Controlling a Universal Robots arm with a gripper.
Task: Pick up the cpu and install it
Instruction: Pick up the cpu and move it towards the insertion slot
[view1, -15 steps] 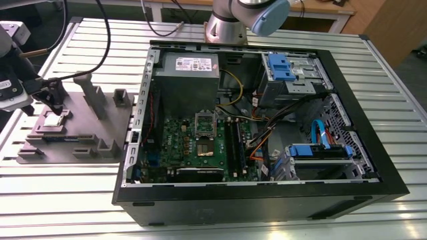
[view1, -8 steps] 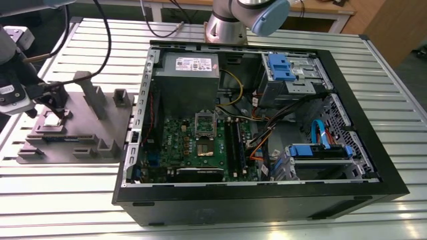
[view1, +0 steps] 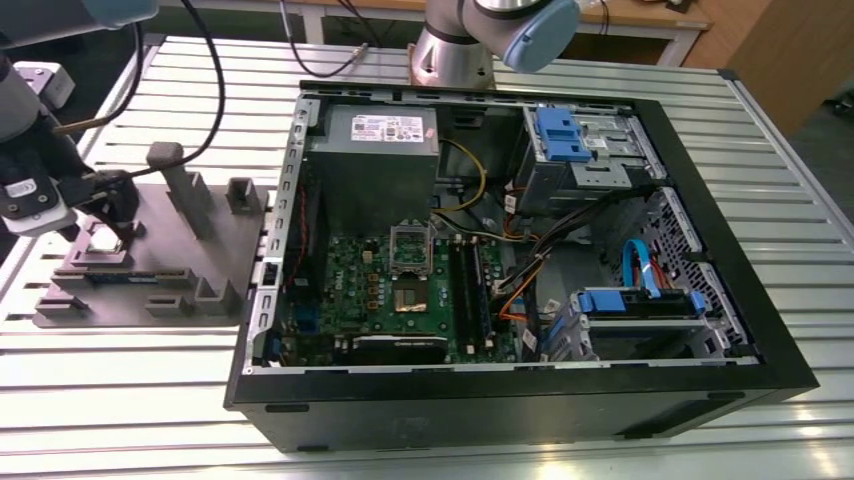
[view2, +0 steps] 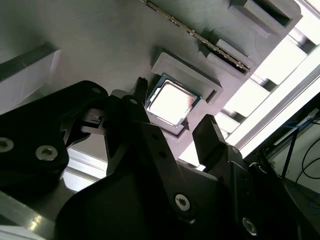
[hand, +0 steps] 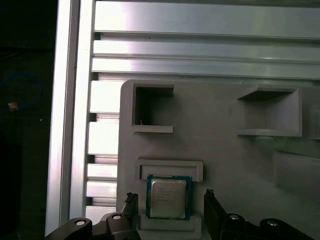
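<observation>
Jaws stand open astride the cpu (hand: 168, 197) (view2: 172, 102) in both wrist views; the exterior view adds the computer case (view1: 534, 410).

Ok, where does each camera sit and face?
Exterior view: off the arm, looking down at the open black computer case and grey fixture plate; arm base and gripper show.
First wrist view: on the wrist, facing the square silver-topped cpu; fingertips show.
Second wrist view: wrist too, aslant; gripper body shows.
Both wrist views share the cpu between open fingers.

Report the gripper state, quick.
Gripper: open, holding nothing, its fingers on either side of the cpu, which sits in the grey fixture.
</observation>
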